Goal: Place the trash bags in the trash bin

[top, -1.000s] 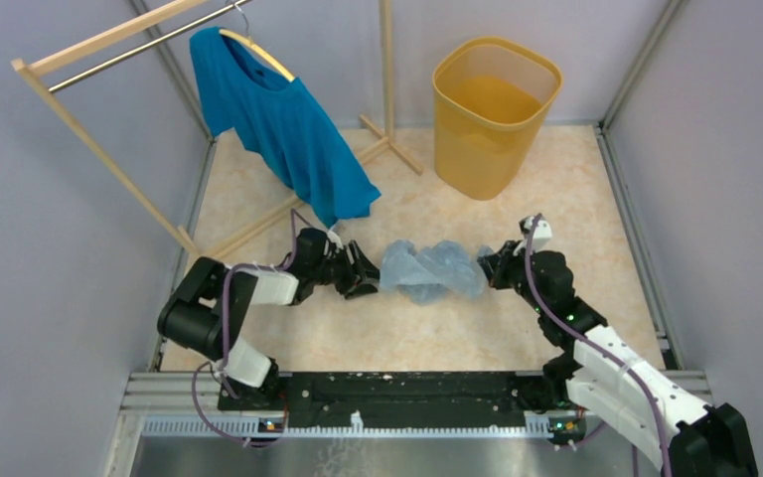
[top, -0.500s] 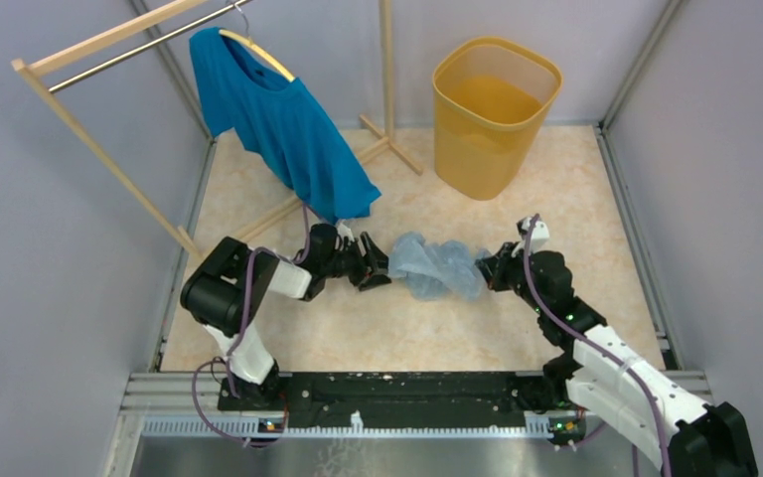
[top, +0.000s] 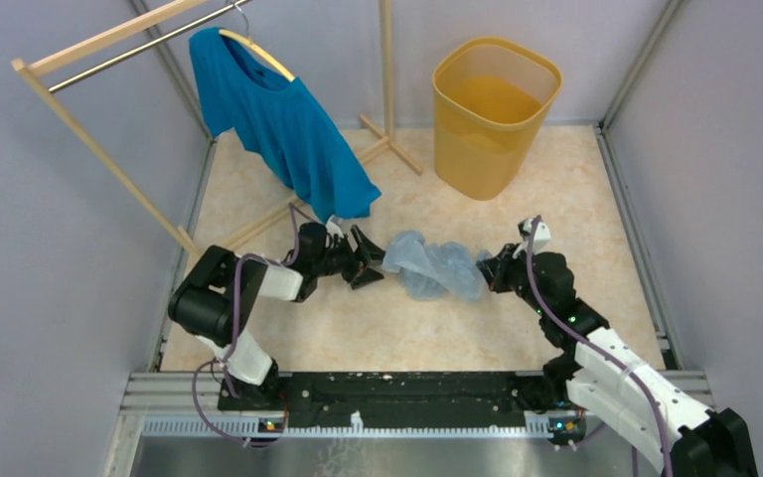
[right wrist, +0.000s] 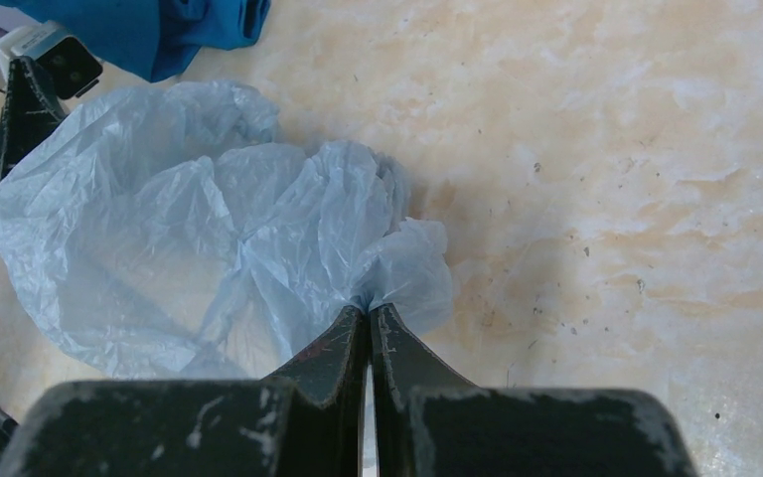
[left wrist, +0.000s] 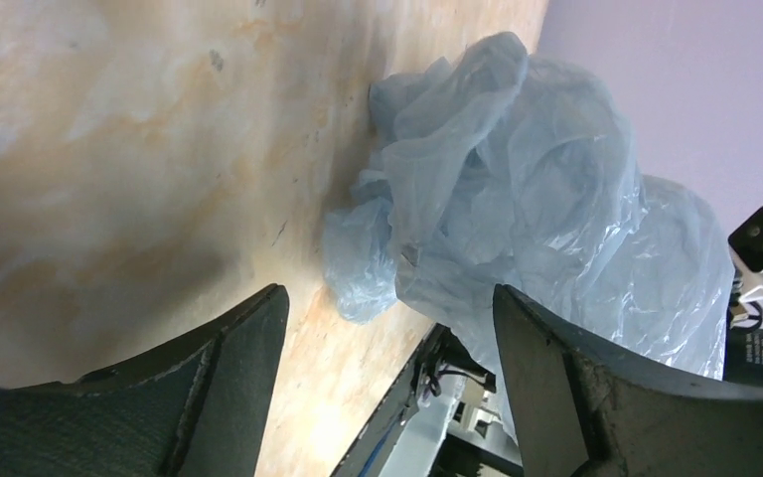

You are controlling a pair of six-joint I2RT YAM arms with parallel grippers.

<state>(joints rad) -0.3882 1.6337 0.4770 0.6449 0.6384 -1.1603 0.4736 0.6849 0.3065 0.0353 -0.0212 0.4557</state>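
The trash bag [top: 435,264] is a crumpled pale blue-grey film lying on the floor between my two arms. It also shows in the left wrist view [left wrist: 517,189] and in the right wrist view [right wrist: 209,238]. My right gripper [top: 489,270] is shut on a pinch of the bag's right edge; its tips [right wrist: 369,313] meet on the film. My left gripper [top: 373,260] is open at the bag's left end, with the bag just ahead of its jaws [left wrist: 387,298] and not held. The yellow trash bin [top: 495,114] stands upright at the back right, apart from both grippers.
A teal-blue T-shirt [top: 283,124] hangs on a wooden rack [top: 109,45] at the back left, its hem just behind my left gripper. The rack's feet [top: 392,144] lie on the floor left of the bin. Grey walls close in the sides.
My left arm has swung up and toward the bag, then drawn back slightly; its jaws now stand open at the bag's left end. The bag has stayed crumpled. The right gripper has held its pinch.
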